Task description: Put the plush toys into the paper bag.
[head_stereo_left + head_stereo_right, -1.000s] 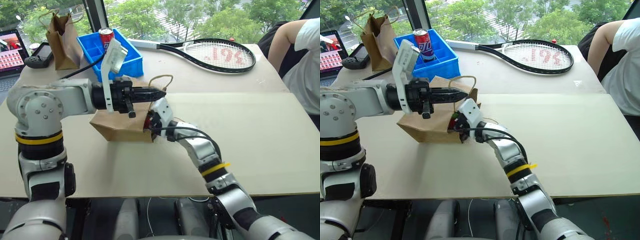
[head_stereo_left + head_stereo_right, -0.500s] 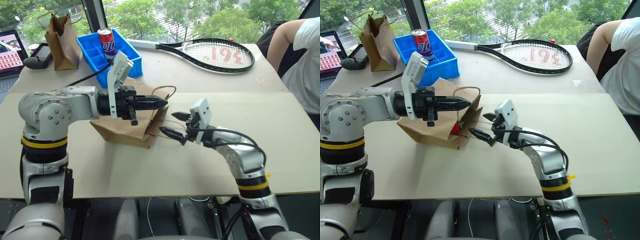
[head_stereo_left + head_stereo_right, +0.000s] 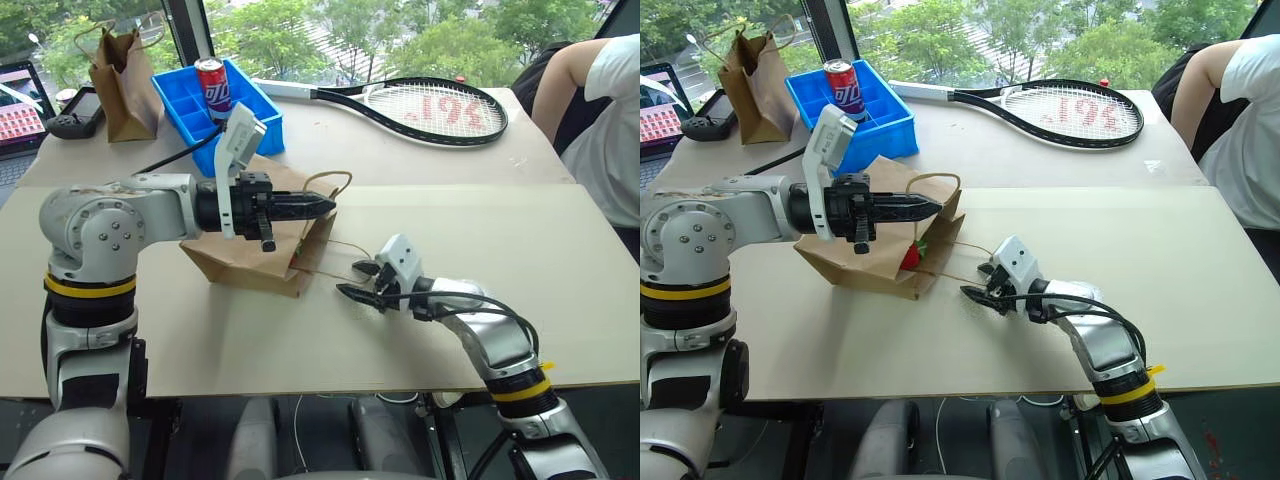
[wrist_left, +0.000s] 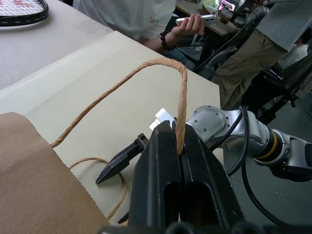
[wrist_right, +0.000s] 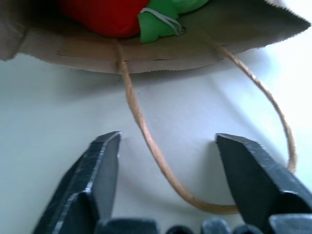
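Toys bagged; my right gripper outside the bag mouth.

My left gripper [image 3: 322, 207] is clamped on the upper twine handle [image 4: 146, 73], holding the paper bag [image 3: 250, 262] open on its side. The red plush [image 5: 105, 14] with a green top lies inside its mouth. My right gripper [image 3: 358, 280], fingers apart and empty, sits just outside. Judged next: stand the bag upright.
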You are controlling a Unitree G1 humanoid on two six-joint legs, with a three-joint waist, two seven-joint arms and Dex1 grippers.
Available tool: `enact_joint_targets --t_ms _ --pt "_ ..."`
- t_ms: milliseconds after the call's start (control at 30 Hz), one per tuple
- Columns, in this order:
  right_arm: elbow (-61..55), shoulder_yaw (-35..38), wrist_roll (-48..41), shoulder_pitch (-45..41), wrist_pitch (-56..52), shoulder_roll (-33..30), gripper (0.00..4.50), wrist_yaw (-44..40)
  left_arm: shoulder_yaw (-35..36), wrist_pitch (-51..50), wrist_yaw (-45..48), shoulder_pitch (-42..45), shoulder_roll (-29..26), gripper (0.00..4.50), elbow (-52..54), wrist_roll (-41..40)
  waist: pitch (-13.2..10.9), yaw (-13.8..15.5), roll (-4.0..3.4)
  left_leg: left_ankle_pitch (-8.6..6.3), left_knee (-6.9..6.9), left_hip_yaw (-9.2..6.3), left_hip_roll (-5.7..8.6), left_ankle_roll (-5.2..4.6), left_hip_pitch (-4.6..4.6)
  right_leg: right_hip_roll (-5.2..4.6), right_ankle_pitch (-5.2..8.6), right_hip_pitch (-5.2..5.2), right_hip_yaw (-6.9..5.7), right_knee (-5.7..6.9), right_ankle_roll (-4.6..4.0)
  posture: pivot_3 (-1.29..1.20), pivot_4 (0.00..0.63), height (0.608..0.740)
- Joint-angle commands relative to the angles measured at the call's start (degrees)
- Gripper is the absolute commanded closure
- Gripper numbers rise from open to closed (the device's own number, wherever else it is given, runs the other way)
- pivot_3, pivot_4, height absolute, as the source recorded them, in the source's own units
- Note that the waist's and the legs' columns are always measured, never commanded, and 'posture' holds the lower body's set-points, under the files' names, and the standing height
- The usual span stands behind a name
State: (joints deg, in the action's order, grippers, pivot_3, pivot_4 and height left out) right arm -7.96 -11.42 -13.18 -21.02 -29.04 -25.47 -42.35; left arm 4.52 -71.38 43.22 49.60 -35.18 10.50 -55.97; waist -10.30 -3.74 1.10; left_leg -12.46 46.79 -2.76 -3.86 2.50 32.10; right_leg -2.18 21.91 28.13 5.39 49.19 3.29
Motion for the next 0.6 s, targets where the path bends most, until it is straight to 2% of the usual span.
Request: enact_joint_targets --t_ms 33,67,200,367,600 --pt "-0.6 2.9 -2.0 -0.2 1.8 -2.3 2.78 -3.3 3.0 1.1 -2.0 1.5 0.1 4.50 0.8 -0.4 0.0 0.1 0.00 0.00 0.00 0.00 0.00 0.00 0.01 0.00 0.00 0.00 0.00 -0.01 0.00 0.00 0.150 0.658" --pt "-0.8 3.5 -2.3 -0.5 2.0 -2.9 3.25 -3.9 3.6 1.1 -2.7 1.4 0.2 4.50 0.8 -0.6 0.0 0.1 0.00 0.00 0.00 0.01 0.01 0.00 0.03 0.00 0.00 0.01 0.01 -0.01 0.00 0.00 0.150 0.658" --pt "-3.3 7.7 -6.4 -3.7 0.9 -4.2 4.47 -5.6 5.4 2.9 -4.6 1.6 0.5 4.50 -0.4 0.5 0.0 0.2 0.00 0.00 0.00 0.00 0.00 0.00 0.04 0.00 0.00 0.01 0.00 -0.02 0.00 0.00 0.150 0.658" --pt "-9.1 13.5 -15.6 -12.0 -3.6 -5.3 4.47 -7.4 8.7 6.9 -10.1 3.5 1.1 4.50 -4.0 4.0 0.0 0.1 0.00 0.01 0.00 0.00 0.00 -0.01 0.03 0.01 -0.01 0.04 0.00 0.02 -0.01 0.00 0.150 0.658" --pt "-12.7 14.5 -21.1 -21.7 -9.3 -6.0 4.47 -5.4 11.0 8.8 -12.0 3.0 1.0 4.50 -4.2 4.5 0.0 0.5 -0.01 0.00 -0.05 -0.01 0.02 -0.02 0.09 -0.01 -0.01 0.04 -0.02 -0.06 -0.01 0.00 0.150 0.658"
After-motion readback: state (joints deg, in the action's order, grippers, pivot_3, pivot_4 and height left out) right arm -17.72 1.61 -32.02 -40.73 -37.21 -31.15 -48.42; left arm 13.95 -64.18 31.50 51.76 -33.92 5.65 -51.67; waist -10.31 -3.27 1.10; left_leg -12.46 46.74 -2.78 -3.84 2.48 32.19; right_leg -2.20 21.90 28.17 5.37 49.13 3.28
